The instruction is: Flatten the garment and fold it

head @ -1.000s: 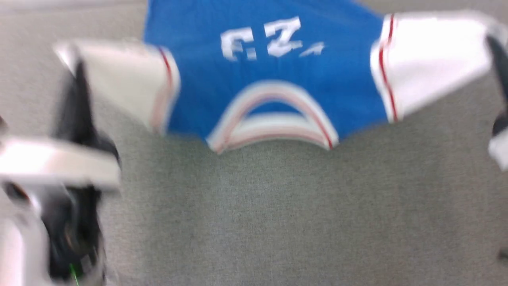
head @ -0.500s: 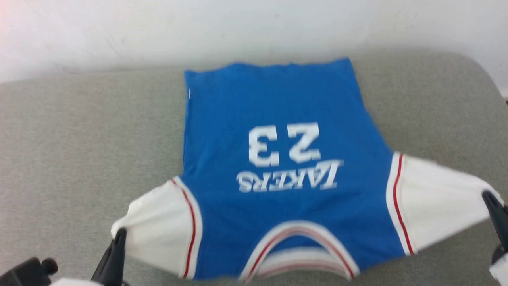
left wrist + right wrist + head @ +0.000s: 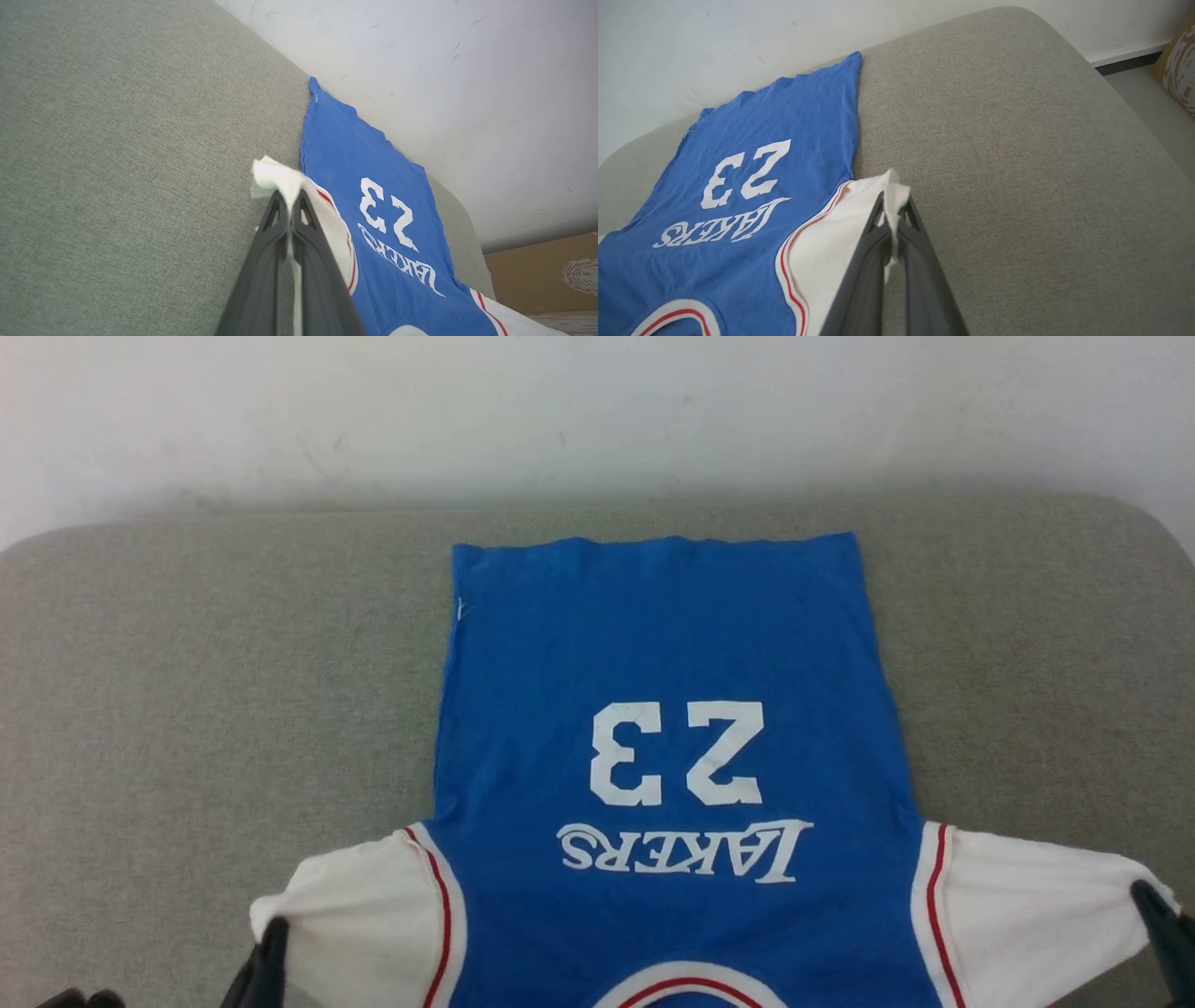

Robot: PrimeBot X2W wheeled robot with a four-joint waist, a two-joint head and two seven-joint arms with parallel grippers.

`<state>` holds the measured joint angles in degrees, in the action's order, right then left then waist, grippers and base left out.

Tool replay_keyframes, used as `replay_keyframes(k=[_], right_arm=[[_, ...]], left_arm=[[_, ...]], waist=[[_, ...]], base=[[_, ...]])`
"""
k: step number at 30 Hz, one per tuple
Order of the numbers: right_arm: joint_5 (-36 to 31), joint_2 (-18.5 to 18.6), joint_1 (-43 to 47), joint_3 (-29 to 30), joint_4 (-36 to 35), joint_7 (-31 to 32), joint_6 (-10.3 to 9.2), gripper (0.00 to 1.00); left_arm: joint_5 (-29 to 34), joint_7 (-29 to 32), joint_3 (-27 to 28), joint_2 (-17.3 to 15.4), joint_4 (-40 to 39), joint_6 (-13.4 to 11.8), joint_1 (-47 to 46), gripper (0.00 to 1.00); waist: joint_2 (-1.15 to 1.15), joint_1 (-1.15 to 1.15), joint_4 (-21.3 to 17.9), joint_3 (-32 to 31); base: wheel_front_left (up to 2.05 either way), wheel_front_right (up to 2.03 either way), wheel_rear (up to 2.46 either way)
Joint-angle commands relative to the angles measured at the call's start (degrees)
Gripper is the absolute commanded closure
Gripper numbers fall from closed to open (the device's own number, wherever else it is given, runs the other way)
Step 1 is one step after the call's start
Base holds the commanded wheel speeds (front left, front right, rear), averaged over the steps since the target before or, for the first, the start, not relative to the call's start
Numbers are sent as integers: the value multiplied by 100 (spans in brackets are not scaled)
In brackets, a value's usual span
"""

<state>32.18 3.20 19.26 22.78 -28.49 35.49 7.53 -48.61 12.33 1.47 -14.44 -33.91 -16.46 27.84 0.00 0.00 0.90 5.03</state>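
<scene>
The garment (image 3: 653, 653) is a bright blue jersey T-shirt with white sleeves, red-striped trim and white "23" lettering. It lies spread front-up on the grey cushion, hem toward the wall, collar cut off by the head view's bottom edge. My left gripper (image 3: 274, 933) is shut on the tip of the left white sleeve (image 3: 275, 179), seen close in the left wrist view (image 3: 289, 200). My right gripper (image 3: 1144, 896) is shut on the tip of the right white sleeve (image 3: 892, 186), as the right wrist view (image 3: 892, 205) confirms. Both sleeves are pulled outward.
The grey fabric cushion (image 3: 187, 709) stretches wide on both sides of the shirt. A white wall (image 3: 597, 411) rises right behind the hem. The cushion's rounded right edge (image 3: 1064, 42) drops to the floor, where a brown cardboard box (image 3: 542, 275) stands.
The head camera has tilted up, so most of the shirt and the wall came into view. Both grippers stay shut on the sleeve tips, and the shirt body now lies flatter and longer.
</scene>
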Motion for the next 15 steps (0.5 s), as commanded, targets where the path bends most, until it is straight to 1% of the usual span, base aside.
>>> replay_keyframes(k=[1, 4, 7, 11, 15], right_arm=[[-234, 25, 26, -127, 48, -99, -4, 100], [-776, 276, 9, -523, 432, -288, -4, 100], [-1160, 465, -38, -911, 1077, -488, -4, 100], [-1375, 534, -149, -1281, 2024, -682, -4, 100], [-1436, 518, -306, -1392, 2813, -979, -4, 100]], left_arm=[[87, -24, -81, 14, 42, -23, -142, 100], [230, 5, -320, 28, 235, -22, -453, 100], [397, 82, -610, 50, 448, -35, -767, 100], [556, 161, -859, 71, 647, -54, -1083, 100], [668, 183, -968, 75, 710, -79, -1266, 100]], waist=[[0, 0, 14, 86], [0, 0, 21, 191], [0, 0, 35, 273], [0, 0, 89, 346], [0, 0, 164, 413]], base=[[0, 0, 0], [0, 0, 0], [0, 0, 0], [0, 0, 0], [0, 0, 0]])
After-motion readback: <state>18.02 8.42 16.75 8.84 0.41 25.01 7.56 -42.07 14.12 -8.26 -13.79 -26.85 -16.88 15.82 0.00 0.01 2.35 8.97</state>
